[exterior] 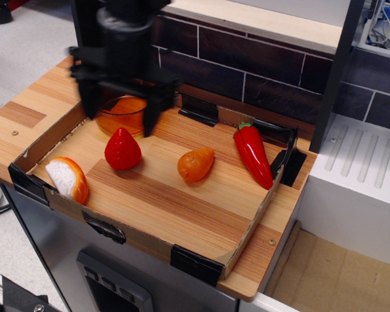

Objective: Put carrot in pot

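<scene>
Carrot (195,164) free on the tabletop (182,201), off to the right of and nearer the camera than the gripper (120,120).

Lying with long axis slanted, tapered end up-right toward the red pepper (253,153). Gripper spread wide and empty, hanging over the pot (120,115); strawberry (122,149) just below it, between the fingers' line and the carrot.

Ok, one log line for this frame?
claw: open, empty, above pot | carrot: on tray, untouched | task: not started
</scene>
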Action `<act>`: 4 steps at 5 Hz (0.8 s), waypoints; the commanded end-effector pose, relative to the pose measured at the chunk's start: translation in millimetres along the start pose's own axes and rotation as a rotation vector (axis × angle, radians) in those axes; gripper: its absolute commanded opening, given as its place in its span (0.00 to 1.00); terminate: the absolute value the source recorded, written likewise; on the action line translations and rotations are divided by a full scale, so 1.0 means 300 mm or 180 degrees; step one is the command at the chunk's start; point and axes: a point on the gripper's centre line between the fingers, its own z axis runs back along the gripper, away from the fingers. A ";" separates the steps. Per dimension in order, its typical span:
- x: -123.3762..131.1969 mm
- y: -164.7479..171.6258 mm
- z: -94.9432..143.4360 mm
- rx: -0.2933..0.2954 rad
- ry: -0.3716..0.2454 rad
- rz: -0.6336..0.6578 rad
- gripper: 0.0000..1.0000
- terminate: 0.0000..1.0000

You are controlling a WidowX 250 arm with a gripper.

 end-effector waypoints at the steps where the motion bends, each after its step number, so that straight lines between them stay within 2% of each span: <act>1: 0.060 -0.155 0.007 -0.0221 -0.0246 -0.0266 1.00 0.00; 3: 0.089 -0.240 -0.103 -0.0134 -0.0308 -0.0688 1.00 0.00; 4: 0.093 -0.244 -0.145 -0.0051 -0.0302 -0.0734 1.00 0.00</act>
